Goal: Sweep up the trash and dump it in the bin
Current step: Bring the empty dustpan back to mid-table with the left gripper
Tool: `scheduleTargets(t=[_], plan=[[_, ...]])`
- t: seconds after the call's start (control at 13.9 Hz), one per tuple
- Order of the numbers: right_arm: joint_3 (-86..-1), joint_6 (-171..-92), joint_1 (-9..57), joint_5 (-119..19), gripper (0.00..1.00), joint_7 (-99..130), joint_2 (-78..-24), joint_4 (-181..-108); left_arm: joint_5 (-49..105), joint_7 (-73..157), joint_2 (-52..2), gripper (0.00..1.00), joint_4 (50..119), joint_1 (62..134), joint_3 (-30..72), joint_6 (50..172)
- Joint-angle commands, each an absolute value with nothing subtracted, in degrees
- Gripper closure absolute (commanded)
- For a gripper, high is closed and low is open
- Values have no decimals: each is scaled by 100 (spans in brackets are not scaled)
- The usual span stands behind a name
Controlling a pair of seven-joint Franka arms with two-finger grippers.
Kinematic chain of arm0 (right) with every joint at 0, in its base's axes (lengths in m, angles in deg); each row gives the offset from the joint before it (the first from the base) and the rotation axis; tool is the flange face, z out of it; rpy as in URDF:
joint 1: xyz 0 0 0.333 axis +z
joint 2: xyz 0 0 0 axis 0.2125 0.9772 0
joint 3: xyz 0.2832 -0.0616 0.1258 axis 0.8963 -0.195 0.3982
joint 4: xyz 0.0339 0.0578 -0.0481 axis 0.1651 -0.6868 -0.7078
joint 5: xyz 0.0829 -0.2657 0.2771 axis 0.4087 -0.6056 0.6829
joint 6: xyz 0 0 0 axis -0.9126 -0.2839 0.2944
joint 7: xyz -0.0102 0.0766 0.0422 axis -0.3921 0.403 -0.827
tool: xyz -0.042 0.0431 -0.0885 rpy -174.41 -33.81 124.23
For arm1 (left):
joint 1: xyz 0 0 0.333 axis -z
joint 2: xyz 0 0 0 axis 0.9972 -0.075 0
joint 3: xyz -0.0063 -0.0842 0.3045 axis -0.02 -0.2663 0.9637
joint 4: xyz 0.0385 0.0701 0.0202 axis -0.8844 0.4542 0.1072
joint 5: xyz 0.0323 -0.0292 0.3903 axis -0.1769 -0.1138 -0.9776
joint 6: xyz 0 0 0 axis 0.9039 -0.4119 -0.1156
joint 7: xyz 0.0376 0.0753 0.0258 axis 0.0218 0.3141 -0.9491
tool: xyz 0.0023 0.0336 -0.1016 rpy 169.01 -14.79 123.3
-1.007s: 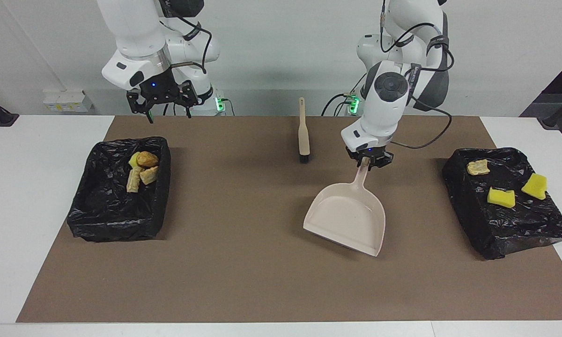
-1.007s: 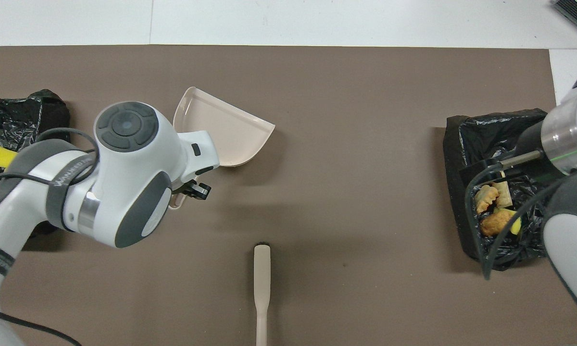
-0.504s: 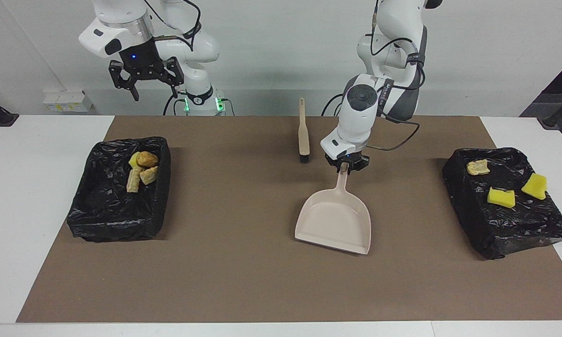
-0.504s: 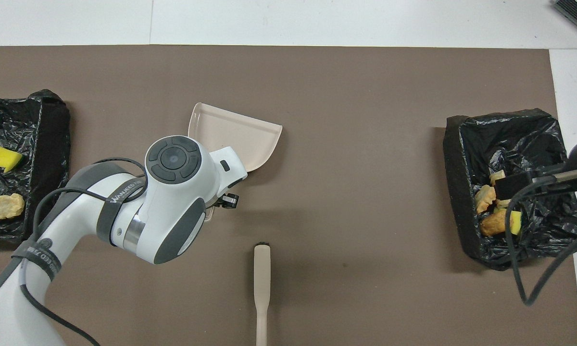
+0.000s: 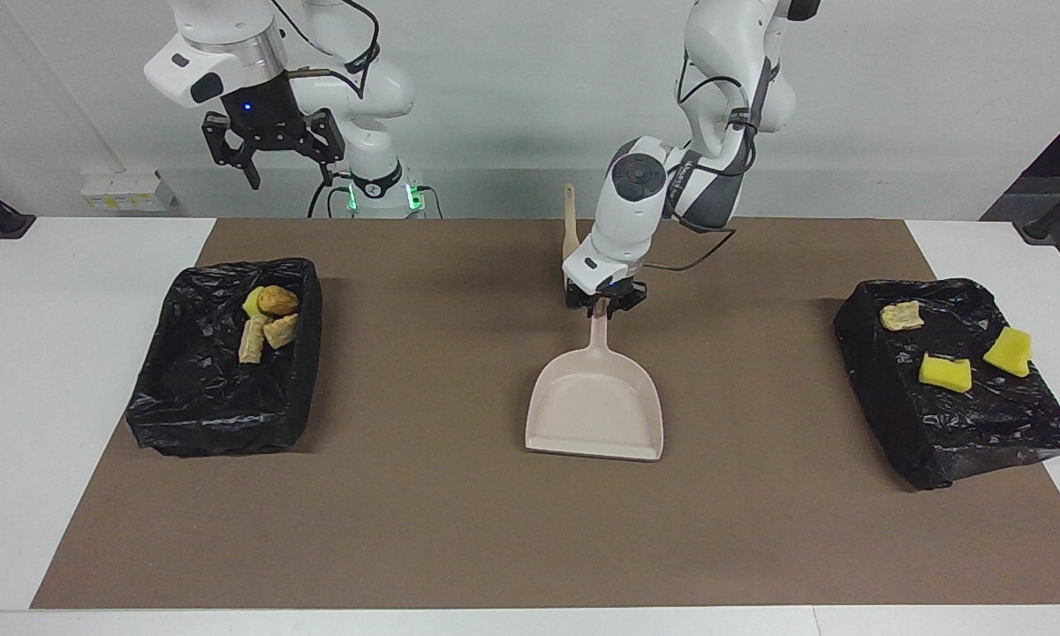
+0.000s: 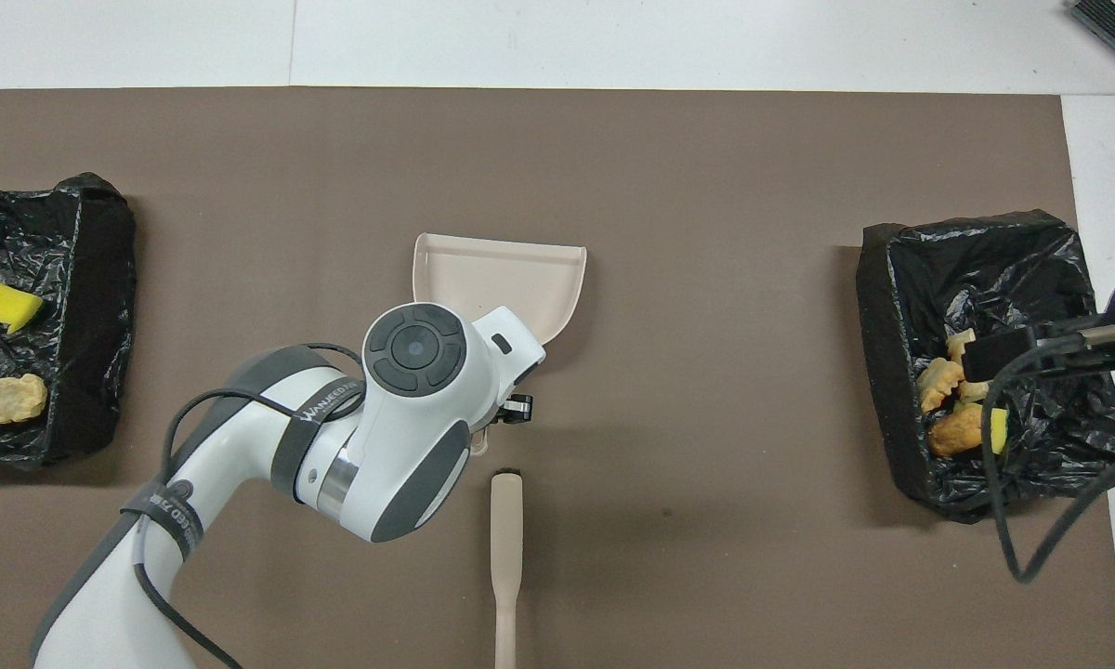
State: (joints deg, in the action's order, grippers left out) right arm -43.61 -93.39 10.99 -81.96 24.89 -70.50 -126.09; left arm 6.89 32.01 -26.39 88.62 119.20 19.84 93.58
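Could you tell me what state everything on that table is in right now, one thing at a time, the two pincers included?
Left pincer: shut on the dustpan's handle.
Right pincer: open, empty, raised above its end of the table.
Dustpan: empty, mouth pointing away from the robots.
Brush: lying flat, unheld.
Bin at the right arm's end: holds four scraps.
Black bag at the left arm's end: three scraps lying on top.
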Motion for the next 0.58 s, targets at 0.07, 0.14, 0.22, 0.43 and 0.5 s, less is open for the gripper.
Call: scheduleTargets(t=[0.07,0.14,0.22,0.43,0.5], plan=[[-4435,-9297,1007,-7907,0,2793,-7172,-12611,790,3145,-2718,100,8768,12024,2101,9387],[-4435,-9324,1007,-7889,0,2969,-7215,-12638,781,3145,-2727,100,8768,12015,2101,9360],[-4427,-9350,1007,-7897,0,3049,-7242,-12647,781,3145,-2727,100,8777,12015,2101,9343],[-4409,-9306,1016,-7898,0,2979,-7277,-12655,720,3197,-2753,37,8777,12024,2110,9413],[-4400,-9324,1016,-7897,0,2979,-7277,-12656,650,3224,-2718,11,8777,12015,2119,9369]])
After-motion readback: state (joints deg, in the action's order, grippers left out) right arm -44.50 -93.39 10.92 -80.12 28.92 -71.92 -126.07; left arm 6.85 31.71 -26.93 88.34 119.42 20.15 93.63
